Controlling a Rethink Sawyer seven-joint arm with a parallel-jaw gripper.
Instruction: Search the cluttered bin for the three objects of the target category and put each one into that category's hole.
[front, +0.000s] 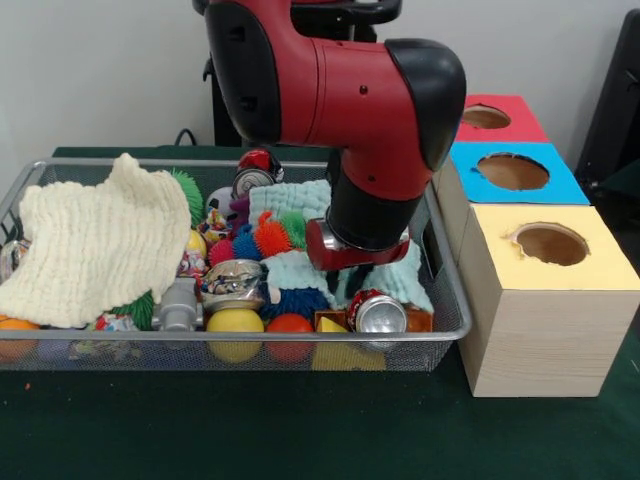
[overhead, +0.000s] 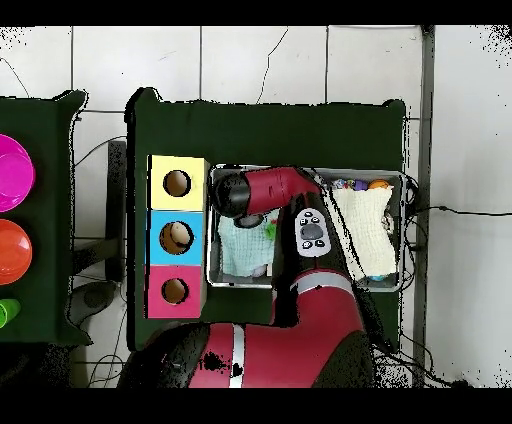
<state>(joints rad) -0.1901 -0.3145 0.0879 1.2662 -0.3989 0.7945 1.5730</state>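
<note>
the red and black arm (front: 330, 90) bends at the elbow and points its black wrist straight down. the gripper (front: 352, 268) hangs low beneath the red collar, its fingers reaching into the teal cloth.

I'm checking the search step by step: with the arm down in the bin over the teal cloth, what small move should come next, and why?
Probably a short straight lift. The arm is down over the teal cloth, which hides the items beneath, and the gripper's fingers reach into its folds, so rising would show whether anything is held.

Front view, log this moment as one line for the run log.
arm: down in wire mesh bin | gripper: visible below wrist | beneath: pale teal knitted cloth | near: crushed silver can | boxes: yellow-topped wooden box hole empty
</note>
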